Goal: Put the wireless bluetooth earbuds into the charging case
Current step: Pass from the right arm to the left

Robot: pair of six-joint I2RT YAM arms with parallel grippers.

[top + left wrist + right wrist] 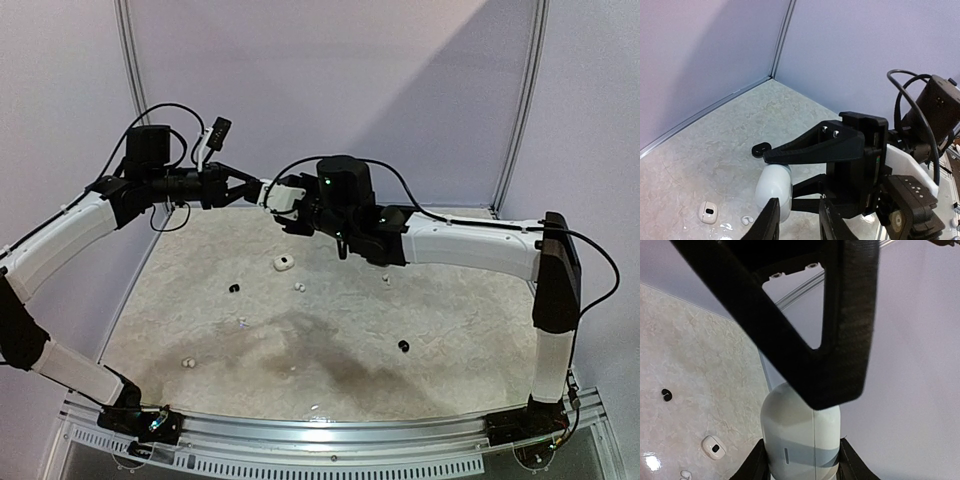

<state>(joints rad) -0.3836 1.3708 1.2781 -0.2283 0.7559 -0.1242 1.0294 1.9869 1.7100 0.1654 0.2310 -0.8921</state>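
The right tool (pixel 801 461) pinches the white charging case (pixel 800 432) by its two sides and holds it up in the air over the middle of the counter (pixel 460 330). The left tool (pixel 801 223) meets it there from 9 o'clock. In the right wrist view one of the left tool's black fingers (pixel 850 315) crosses in front of the case's upper end. In the left wrist view a gap shows between the left tool's fingers, with the rounded end of the case just beside one of them. The fingers stand part open and do not press on the case. The earbuds lie loose on the counter, well apart from one another and none in the case. Taken from the counter's middle, a black earbud (pixel 235 289) lies at 10 o'clock, a white earbud (pixel 299 287) at 11 o'clock, another white one (pixel 386 279) at 1 o'clock, a second black earbud (pixel 404 346) at 4 o'clock and a third white one (pixel 186 362) at 8 o'clock. A small white pod (pixel 283 263) with a dark hollow lies at 11 o'clock.
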